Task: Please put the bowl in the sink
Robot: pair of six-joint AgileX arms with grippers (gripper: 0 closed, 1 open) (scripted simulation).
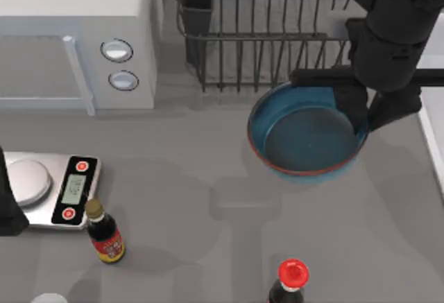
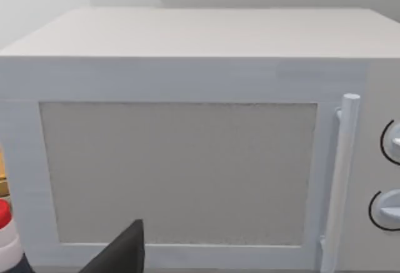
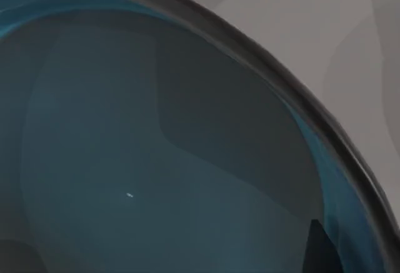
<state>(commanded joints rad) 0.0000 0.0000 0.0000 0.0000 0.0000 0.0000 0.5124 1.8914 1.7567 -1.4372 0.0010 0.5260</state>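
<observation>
The bowl [image 1: 305, 139] sits right of centre in the top view, just below the black dish rack [image 1: 257, 32], its blue wall and reddish rim plain to see along the lower edge. Its upper right edge is hidden under the right gripper [image 1: 366, 112], whose two dark fingers pinch the rim there, one inside the bowl and one outside. The right arm runs off the upper right corner of the frame, so most of it is cut off. In the right wrist view the bowl's [image 3: 156, 160] dark inside and curved rim take up most of the frame, with a sliver of a dark finger [image 3: 319, 251] at the lower right.

A pale strip of the sink [image 1: 436, 136] shows at the right edge of the top view, mostly cut off; the bowl is near it but not in it.

The left arm is parked at the far left edge, by the kitchen scale [image 1: 52, 188]; I cannot tell how its fingers are set. The left wrist view faces the microwave [image 2: 187, 160] door. Two bottles stand along the lower edge, a brown-capped one [image 1: 105, 234] and a red-capped one [image 1: 290, 283] cut off by the frame.
</observation>
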